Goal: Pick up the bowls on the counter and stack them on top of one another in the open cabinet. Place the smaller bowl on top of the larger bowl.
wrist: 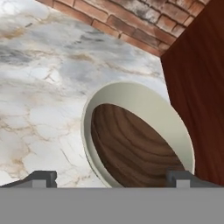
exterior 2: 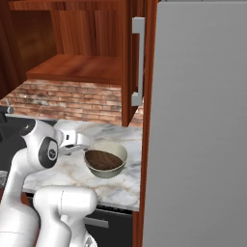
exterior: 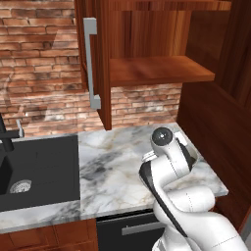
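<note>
Hand view shows the shallow dark brown wooden bowl (wrist: 131, 148) already nested inside the deep pale cream bowl (wrist: 144, 103) on the white marble counter (wrist: 39, 87). Gripper (wrist: 111, 177) fingers are spread wide, holding nothing. Next move, probably: grasp the rim and lift the stack to the reddish-brown cabinet shelf (exterior 2: 82, 67).

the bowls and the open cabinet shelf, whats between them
Right base view: the smaller bowl sits nested in the larger bowl on the counter; between them and the cabinet shelf is just brick wall.

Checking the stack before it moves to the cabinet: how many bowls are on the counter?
2: the shallow dark brown wooden bowl sits nested inside the larger deep pale cream bowl, on the white marble counter near its right end.
</note>
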Robot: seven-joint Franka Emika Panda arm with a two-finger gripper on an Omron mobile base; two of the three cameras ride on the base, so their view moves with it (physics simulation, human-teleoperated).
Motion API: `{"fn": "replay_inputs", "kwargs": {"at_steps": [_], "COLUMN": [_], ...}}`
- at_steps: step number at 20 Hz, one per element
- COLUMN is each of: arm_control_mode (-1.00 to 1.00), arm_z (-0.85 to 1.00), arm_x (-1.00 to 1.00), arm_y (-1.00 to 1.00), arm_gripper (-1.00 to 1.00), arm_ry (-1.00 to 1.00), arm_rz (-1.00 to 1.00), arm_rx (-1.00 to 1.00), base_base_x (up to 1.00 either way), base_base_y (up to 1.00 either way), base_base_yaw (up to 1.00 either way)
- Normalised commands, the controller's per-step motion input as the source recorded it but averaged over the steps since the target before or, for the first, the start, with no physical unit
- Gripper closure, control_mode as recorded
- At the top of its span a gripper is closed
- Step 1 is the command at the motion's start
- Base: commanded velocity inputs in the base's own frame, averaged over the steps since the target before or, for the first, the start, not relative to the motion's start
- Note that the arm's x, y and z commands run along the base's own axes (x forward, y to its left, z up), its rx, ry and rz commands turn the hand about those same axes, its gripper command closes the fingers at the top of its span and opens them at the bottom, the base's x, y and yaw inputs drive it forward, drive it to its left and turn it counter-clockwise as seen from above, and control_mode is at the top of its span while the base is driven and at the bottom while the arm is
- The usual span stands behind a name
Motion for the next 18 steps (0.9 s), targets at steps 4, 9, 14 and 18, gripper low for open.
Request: {"fn": "replay_inputs", "kwargs": {"at_steps": [4, 9, 14, 18], "arm_control_mode": [-1.00, -1.00, -1.00, -1.00], "arm_z": [0.04, 0.00, 0.00, 0.00], "arm_x": [-0.01, 0.00, 0.03, 0.14], "arm_y": [0.26, 0.20, 0.02, 0.00], "arm_gripper": [-1.00, -1.00, -1.00, -1.00], "arm_ry": [0.01, 0.00, 0.00, 0.00], "arm_rz": [-0.01, 0.00, -0.05, -0.07], "arm_rx": [0.00, 0.00, 0.00, -0.01], "base_base_x": [0.00, 0.00, 0.00, 0.00], "base_base_y": [0.00, 0.00, 0.00, 0.00], "base_base_yaw": [0.00, 0.00, 0.00, 0.00]}}
